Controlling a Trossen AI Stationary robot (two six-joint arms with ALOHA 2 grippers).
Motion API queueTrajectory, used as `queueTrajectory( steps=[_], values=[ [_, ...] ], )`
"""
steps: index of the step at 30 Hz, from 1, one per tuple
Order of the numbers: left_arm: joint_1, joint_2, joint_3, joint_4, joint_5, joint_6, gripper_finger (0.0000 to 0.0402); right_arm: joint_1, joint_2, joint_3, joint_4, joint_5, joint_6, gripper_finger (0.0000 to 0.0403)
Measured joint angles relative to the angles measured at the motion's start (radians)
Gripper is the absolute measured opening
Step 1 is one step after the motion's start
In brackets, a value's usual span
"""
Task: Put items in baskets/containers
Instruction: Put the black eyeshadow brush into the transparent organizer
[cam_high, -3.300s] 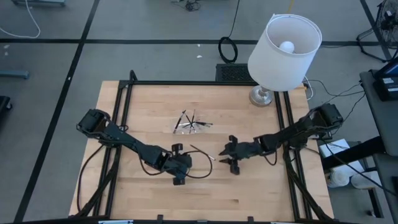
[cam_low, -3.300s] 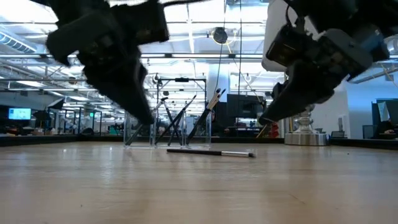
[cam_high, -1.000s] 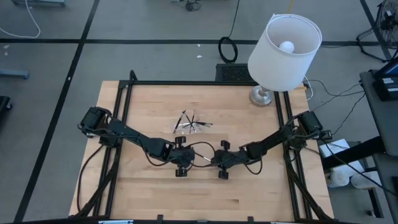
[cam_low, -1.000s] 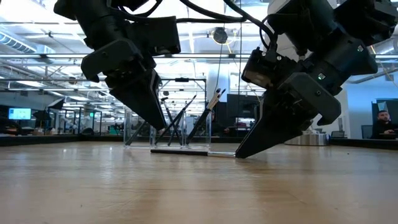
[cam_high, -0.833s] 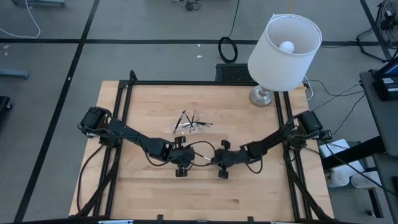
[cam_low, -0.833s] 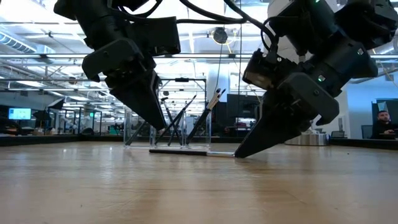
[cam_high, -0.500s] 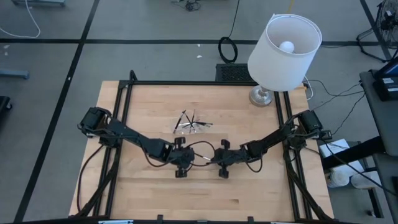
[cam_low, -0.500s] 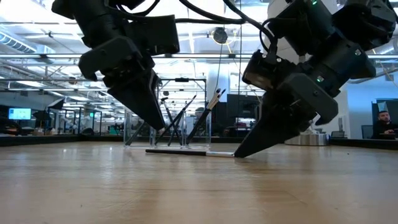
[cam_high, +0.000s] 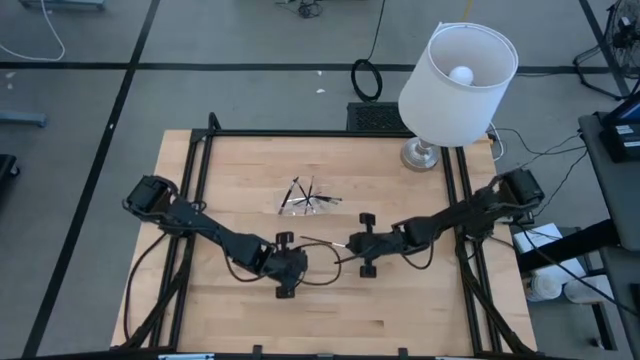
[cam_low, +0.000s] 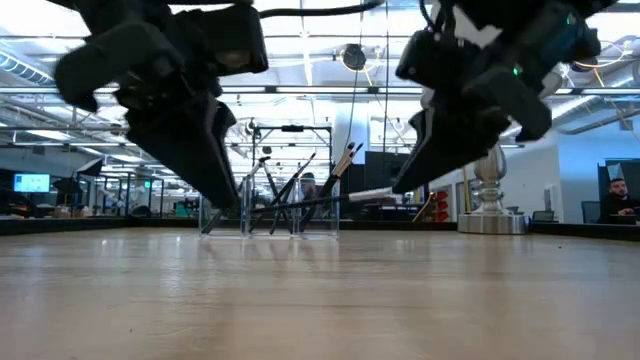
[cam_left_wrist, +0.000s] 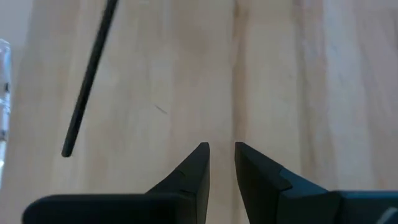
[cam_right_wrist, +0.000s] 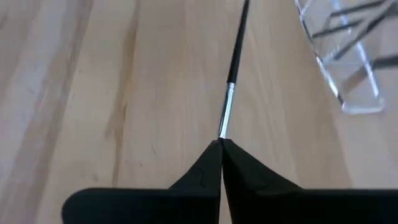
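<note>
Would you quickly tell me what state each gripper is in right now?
Left gripper: slightly open, holding nothing, above the table.
Right gripper: shut on the metallic end of a brush, lifted off the table.

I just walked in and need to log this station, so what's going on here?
The right gripper is shut on the metallic tip of a thin dark brush and holds it lifted off the wooden table. The clear container beyond it already holds several other brushes. The left gripper waits nearby, low over the table, slightly open and empty.
</note>
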Motion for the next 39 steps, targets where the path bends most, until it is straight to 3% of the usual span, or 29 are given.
queueTrajectory(
  steps=[5, 11, 21, 24, 30, 39],
  values=[
    [-0.039, 0.0, 0.0, -0.029, -0.005, -0.046, 0.0085, 0.007, -0.07, 0.058, -0.09, -0.001, -0.051, 0.0],
    [-0.092, -0.001, 0.001, -0.099, -0.012, -0.112, 0.0085, 0.007, -0.112, 0.178, -0.329, 0.001, -0.091, 0.0],
    [-0.213, -0.002, 0.001, -0.219, -0.012, -0.285, 0.0085, -0.008, -0.114, 0.45, -0.655, 0.157, -0.274, 0.0],
    [-0.245, -0.002, 0.001, -0.223, -0.012, -0.321, 0.0085, -0.034, -0.109, 0.544, -0.753, 0.157, -0.301, 0.0],
    [-0.283, -0.002, 0.0, -0.222, -0.012, -0.369, 0.0085, -0.102, -0.036, 0.76, -0.955, 0.183, -0.377, 0.0],
    [-0.289, -0.002, 0.0, -0.221, -0.027, -0.376, 0.0085, -0.197, 0.227, 1.179, -1.272, 0.206, -0.531, 0.0]
  ],
)
